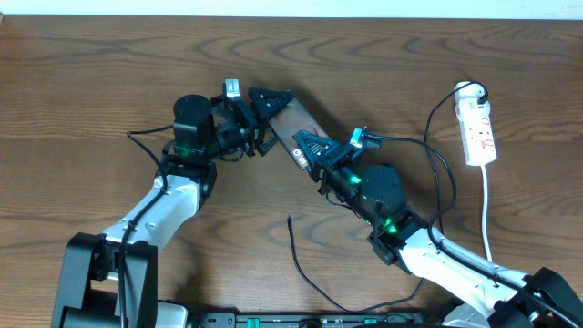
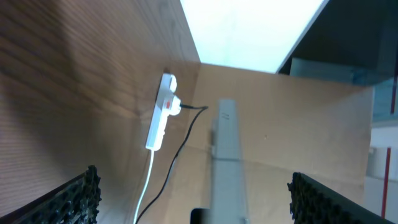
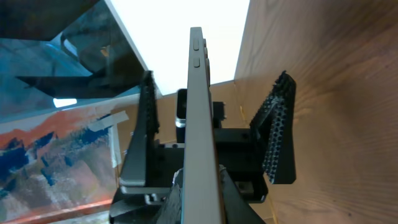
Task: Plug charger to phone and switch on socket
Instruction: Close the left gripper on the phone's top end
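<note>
While right gripper [image 1: 312, 146] clamps phone [image 1: 290, 119], frame centre, left gripper [image 1: 269, 98] jaws apart astride its upper end. Phone likely stiff, slick: grip faces; charger [image 1: 296, 255] limp: pinch near tip.

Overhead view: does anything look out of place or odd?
The phone is held slanted in the shut right end effector, its other end inside the open left end effector. The charger lies loose on the table, not plugged into it.
</note>
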Motion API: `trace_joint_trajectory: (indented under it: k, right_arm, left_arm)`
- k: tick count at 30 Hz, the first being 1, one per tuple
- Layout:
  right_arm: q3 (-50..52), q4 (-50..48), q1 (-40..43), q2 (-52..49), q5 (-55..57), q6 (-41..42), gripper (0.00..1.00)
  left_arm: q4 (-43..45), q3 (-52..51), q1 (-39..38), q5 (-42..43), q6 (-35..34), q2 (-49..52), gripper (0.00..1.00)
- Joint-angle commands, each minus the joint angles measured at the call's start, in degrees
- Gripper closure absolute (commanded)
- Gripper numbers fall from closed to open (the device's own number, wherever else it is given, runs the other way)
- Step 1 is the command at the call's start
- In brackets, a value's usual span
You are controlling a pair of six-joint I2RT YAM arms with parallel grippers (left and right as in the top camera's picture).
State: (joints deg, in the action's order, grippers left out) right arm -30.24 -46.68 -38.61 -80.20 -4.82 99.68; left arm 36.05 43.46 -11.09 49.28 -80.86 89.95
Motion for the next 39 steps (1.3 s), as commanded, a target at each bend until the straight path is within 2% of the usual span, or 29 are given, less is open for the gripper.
trace_joint_trajectory:
  k: [1, 9, 14, 19, 24, 27, 28, 30, 32, 37, 39]
  right_arm:
    - [-0.79, -1.27, -0.5, 0.33, 1.42, -0.13, 0.99]
    - [-0.79, -1.16, -2.05, 0.33, 2.51, -0.28, 0.99]
    - [-0.79, -1.18, -2.8, 0.33, 3.21, 3.98, 0.98]
    - [-0.79, -0.61, -3.13, 0.33, 3.17, 3.96, 0.98]
    - [-0.79, -0.61, -3.39, 0.33, 3.19, 3.98, 0.99]
    - [-0.79, -0.59, -3.39, 0.33, 3.19, 3.96, 0.99]
    - [-0.79, -0.59, -3.39, 0.33, 3.19, 3.96, 0.99]
    - [-0.79, -0.57, -3.39, 0.33, 3.17, 3.76, 0.99]
    - [-0.79, -0.59, -3.39, 0.33, 3.19, 3.76, 0.99]
    - [-0.79, -0.24, -3.39, 0.33, 3.19, 3.69, 0.99]
    - [-0.79, -0.2, -3.41, 0.33, 3.17, 3.54, 0.99]
  left_arm:
    - [0.94, -0.17, 0.07, -1.62, -1.38, -0.85, 0.07]
    - [4.22, -0.17, 0.07, -2.43, -3.1, -0.85, 0.07]
    - [4.22, -0.17, 0.07, -2.19, -3.08, -0.85, 0.07]
    - [4.22, -0.17, 0.07, -1.81, -3.08, -0.85, 0.08]
    - [4.37, -0.17, 0.07, -1.75, -3.08, -0.87, 0.18]
    - [4.37, -0.17, 0.07, -1.27, -3.06, -0.87, 0.19]
    - [4.37, -0.17, 0.07, -1.09, -3.06, -0.85, 0.21]
    - [4.37, -0.17, 0.07, -0.87, -3.04, -0.85, 0.43]
    - [4.37, -0.17, 0.07, -0.9, -3.04, -0.85, 0.6]
    - [4.37, -0.17, 0.07, -0.9, -2.64, -0.85, 0.89]
    - [4.35, -0.17, 0.07, -0.85, -2.05, -0.85, 0.92]
